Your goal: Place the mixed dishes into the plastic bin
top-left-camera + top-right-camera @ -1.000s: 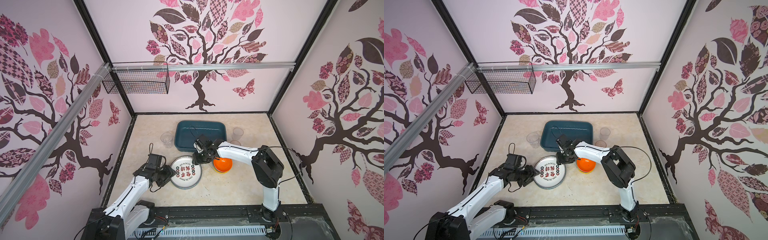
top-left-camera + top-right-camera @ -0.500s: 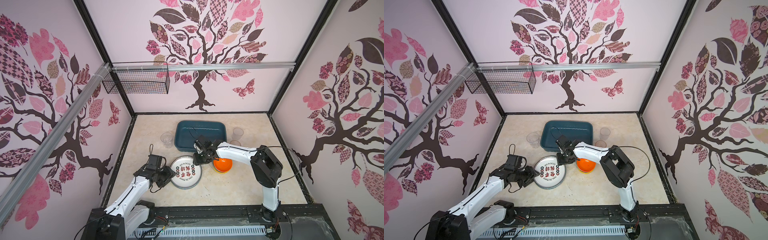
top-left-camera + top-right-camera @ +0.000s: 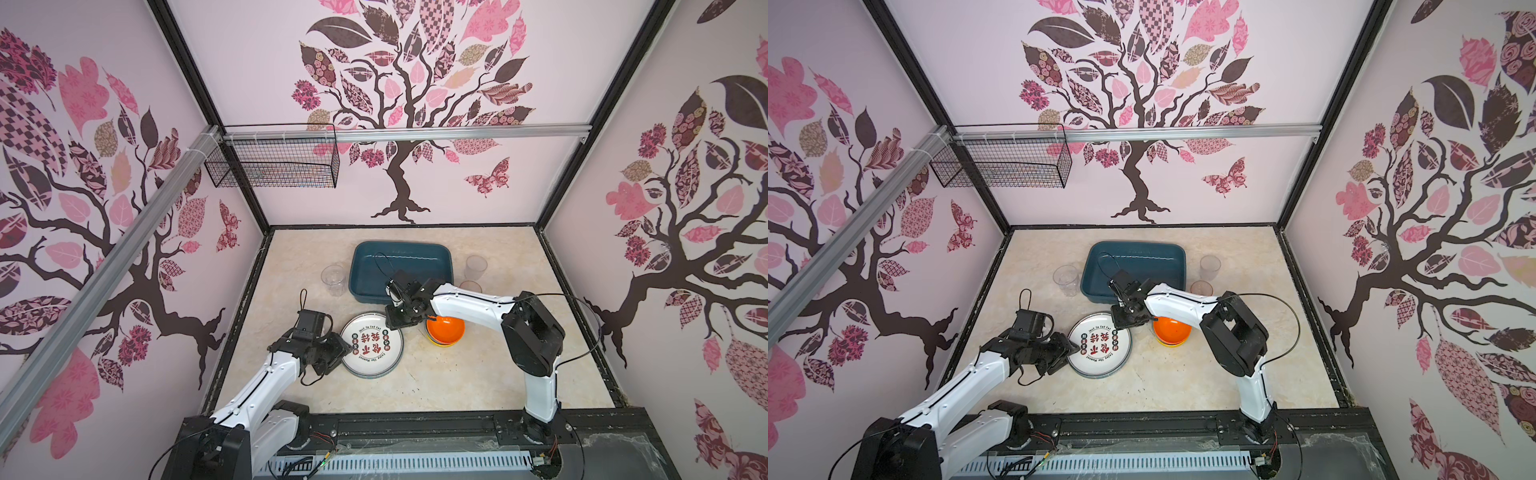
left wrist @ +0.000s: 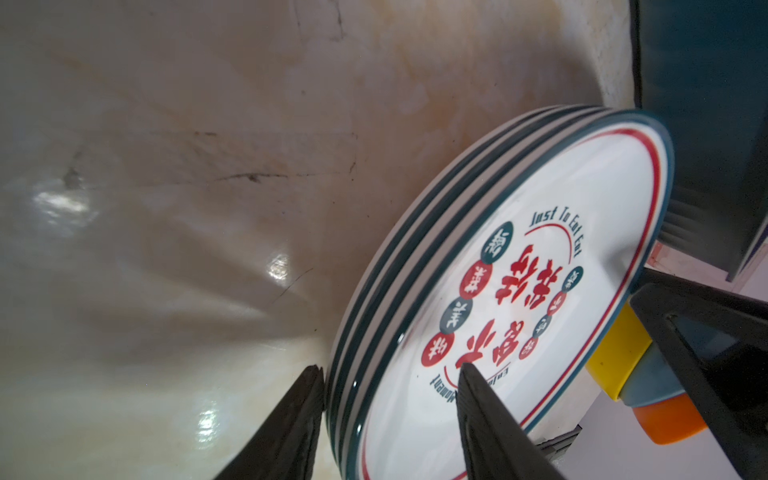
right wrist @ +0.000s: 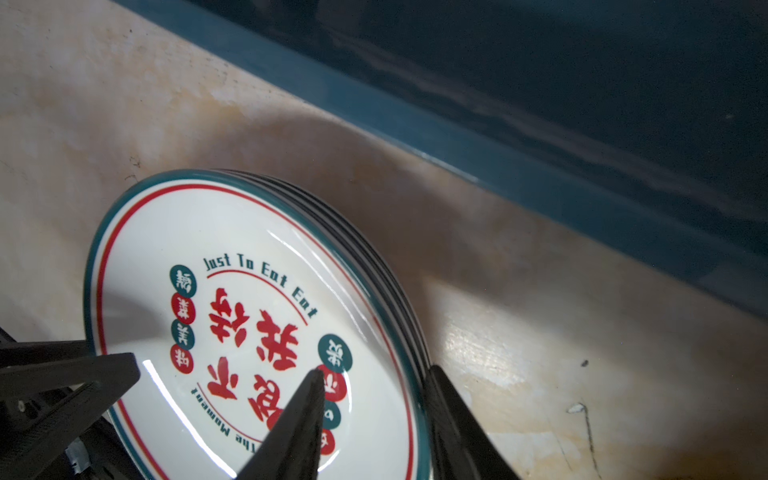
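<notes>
A stack of white plates [image 3: 374, 353] [image 3: 1100, 349] printed with red characters lies flat on the table in front of the teal plastic bin [image 3: 401, 266] [image 3: 1136, 266]. My left gripper [image 3: 344, 345] [image 4: 390, 368] is at the stack's left rim, one finger outside the edge and one over the top face, partly shut around the plates. My right gripper [image 3: 395, 326] [image 5: 374, 372] straddles the far right rim with its jaws apart. Beside the right arm sits an orange bowl [image 3: 445, 329] [image 3: 1172, 329], stacked on a yellow bowl [image 4: 615, 349].
A clear cup [image 3: 333, 280] stands left of the bin and two pinkish cups [image 3: 476, 268] [image 3: 471, 286] stand to its right. A black wire basket [image 3: 274, 162] hangs high on the back left rail. The bin's near wall [image 5: 540, 174] runs close behind the plates.
Both grippers have narrowed around the plate stack's rim, the right one more. The plates and both arms stay where they were.
</notes>
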Available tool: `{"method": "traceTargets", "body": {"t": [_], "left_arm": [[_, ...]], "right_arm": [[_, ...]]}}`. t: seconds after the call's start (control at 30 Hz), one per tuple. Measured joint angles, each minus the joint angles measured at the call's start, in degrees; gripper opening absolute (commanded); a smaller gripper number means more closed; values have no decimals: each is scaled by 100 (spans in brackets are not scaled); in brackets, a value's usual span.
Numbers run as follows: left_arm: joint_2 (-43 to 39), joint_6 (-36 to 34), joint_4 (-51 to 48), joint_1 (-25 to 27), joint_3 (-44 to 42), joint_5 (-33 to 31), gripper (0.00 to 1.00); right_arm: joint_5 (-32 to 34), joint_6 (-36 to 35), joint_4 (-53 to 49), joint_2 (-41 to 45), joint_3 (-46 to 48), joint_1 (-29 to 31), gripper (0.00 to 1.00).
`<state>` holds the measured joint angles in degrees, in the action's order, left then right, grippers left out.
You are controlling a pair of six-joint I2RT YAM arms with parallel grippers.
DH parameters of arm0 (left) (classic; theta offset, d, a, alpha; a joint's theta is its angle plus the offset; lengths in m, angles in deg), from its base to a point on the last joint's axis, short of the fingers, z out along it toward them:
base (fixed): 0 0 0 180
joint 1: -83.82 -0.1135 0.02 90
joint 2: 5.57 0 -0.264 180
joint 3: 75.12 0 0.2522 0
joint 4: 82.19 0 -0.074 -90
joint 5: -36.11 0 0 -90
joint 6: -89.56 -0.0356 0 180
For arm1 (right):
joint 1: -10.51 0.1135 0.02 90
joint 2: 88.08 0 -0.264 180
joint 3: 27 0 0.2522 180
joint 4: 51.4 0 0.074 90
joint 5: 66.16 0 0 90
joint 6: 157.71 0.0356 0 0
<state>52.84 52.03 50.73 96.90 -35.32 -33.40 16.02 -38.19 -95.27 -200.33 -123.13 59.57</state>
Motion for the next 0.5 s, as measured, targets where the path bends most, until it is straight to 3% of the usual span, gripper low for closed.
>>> {"method": "traceTargets", "body": {"t": [0.5], "left_arm": [[44, 7, 92, 0, -61, 44, 53]], "right_arm": [[-17, -24, -55, 0, 0, 2, 32]]}}
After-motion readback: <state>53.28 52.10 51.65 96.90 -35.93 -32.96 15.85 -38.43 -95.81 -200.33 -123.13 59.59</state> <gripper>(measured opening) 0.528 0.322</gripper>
